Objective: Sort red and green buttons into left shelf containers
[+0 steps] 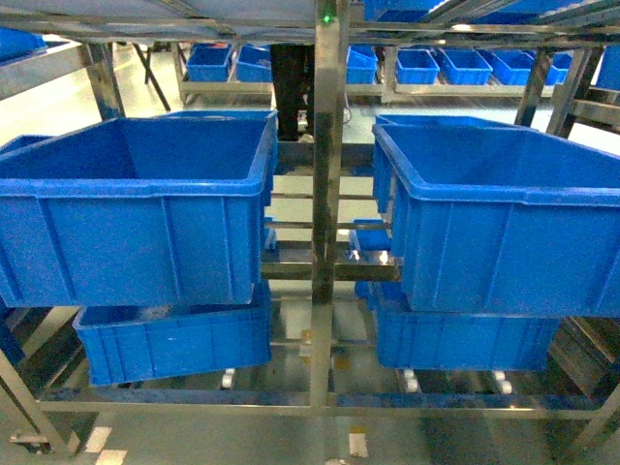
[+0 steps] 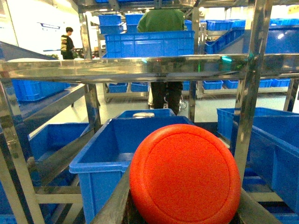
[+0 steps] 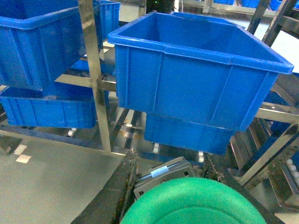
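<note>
Left gripper (image 2: 183,212) clamped a red button (image 2: 185,174), facing the left shelf bin (image 2: 100,161). Right gripper (image 3: 187,205) held a green button (image 3: 194,203). I judged transport done; next, reach over a bin rim and release.

A warehouse aisle of stainless steel shelving. In the head view, a shiny vertical steel post (image 1: 329,203) stands at centre, with horizontal rails crossing behind it and a lower crossbar (image 1: 320,402) near the floor. The floor (image 1: 194,436) is pale grey-green and glossy, with small white markings. Farther back, more steel racks carry rows of small blue trays (image 1: 418,66). In the left wrist view, a reflective steel shelf edge (image 2: 140,67) spans the scene, lit by bright overhead light. Behind it stands a person in a green top (image 2: 162,21), and another person (image 2: 67,43) stands by a bright white wall (image 2: 32,23) at far left.
</note>
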### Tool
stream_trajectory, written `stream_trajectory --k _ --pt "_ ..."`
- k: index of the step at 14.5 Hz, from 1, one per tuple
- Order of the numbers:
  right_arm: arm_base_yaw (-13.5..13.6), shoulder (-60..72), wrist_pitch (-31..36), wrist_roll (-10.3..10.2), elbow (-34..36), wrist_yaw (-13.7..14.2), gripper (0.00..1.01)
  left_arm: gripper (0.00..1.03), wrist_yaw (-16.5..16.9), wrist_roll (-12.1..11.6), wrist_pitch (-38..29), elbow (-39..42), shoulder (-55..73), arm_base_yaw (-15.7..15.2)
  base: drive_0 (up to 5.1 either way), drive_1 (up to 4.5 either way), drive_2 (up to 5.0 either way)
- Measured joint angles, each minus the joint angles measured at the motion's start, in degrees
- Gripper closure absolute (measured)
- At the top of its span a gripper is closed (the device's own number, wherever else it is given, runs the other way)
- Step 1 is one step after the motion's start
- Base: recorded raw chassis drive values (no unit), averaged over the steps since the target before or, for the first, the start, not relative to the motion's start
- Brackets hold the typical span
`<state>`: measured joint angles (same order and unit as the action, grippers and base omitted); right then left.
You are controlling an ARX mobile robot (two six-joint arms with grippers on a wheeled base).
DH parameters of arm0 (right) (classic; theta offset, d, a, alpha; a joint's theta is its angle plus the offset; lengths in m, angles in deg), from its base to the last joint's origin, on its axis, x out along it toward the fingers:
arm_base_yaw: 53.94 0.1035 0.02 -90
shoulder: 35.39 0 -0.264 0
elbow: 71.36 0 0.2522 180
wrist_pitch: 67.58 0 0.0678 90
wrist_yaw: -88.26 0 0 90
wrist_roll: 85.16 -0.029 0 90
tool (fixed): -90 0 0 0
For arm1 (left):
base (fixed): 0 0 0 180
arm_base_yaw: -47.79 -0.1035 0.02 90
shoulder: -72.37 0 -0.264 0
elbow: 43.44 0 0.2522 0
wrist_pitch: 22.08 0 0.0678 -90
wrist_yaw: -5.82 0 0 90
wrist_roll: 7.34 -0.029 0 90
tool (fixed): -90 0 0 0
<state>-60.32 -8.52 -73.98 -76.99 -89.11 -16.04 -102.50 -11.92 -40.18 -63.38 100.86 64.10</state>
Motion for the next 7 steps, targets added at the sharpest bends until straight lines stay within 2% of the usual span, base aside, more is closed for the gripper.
stream_trajectory --k 7 --pt "0.0 -0.1 0.1 0.0 0.0 0.1 0.67 0.78 0.0 0.0 0.0 0.0 -0.1 0.0 -0.1 4.19 -4.4"
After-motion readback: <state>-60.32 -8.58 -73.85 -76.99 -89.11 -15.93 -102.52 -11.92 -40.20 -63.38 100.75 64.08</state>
